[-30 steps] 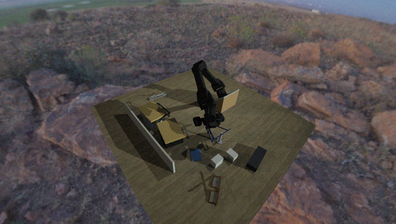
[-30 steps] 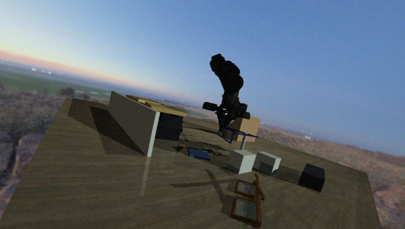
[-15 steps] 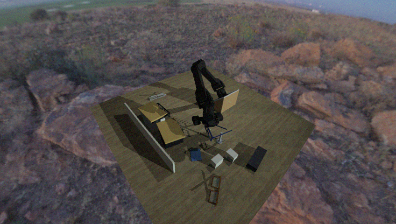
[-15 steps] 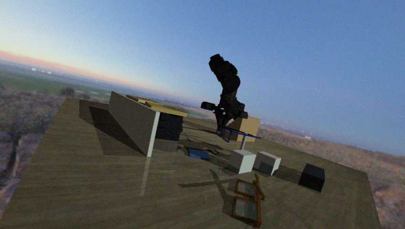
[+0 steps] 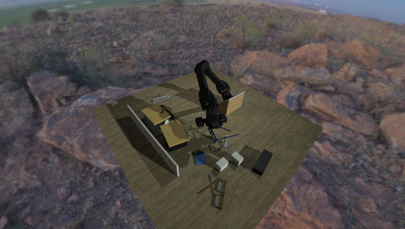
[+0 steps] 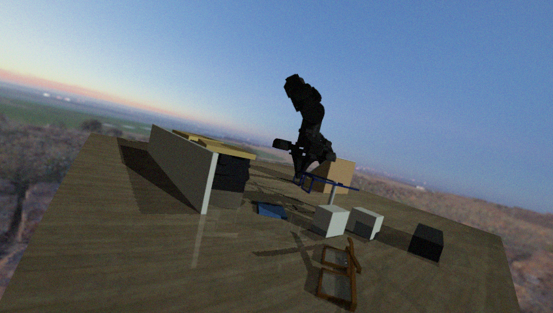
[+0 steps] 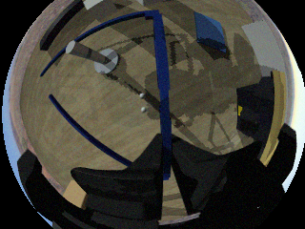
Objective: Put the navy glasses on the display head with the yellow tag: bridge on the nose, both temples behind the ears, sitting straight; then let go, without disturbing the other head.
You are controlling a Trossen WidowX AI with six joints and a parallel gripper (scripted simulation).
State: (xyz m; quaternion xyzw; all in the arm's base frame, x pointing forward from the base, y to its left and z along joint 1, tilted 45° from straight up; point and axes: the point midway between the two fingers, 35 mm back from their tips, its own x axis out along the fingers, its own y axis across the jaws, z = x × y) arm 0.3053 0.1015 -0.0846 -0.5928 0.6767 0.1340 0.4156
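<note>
My gripper (image 5: 210, 129) (image 6: 298, 177) (image 7: 163, 136) is shut on the front frame of the navy glasses (image 5: 232, 135) (image 6: 325, 180) (image 7: 163, 86), held above the table. Both temples are unfolded and extend away from the heads, leftward in the wrist view. The near display head (image 5: 178, 146) (image 6: 231, 174) (image 7: 253, 102) is dark, under a yellow board; a small yellow tag (image 7: 239, 111) shows on it in the wrist view. The glasses are apart from it. The other head is mostly hidden under the farther board (image 5: 154, 113), with dark glasses (image 5: 167, 110) at its front.
A grey post (image 5: 224, 144) (image 6: 332, 195) (image 7: 86, 52) stands under the temples. A long wall (image 5: 153, 141) (image 6: 180, 170) runs behind the heads. A tan panel (image 5: 235, 104) (image 6: 341, 176), blue pad (image 5: 199, 158) (image 6: 271, 210) (image 7: 210, 32), white blocks, black block (image 5: 261, 162) and brown glasses (image 5: 223, 195) are around.
</note>
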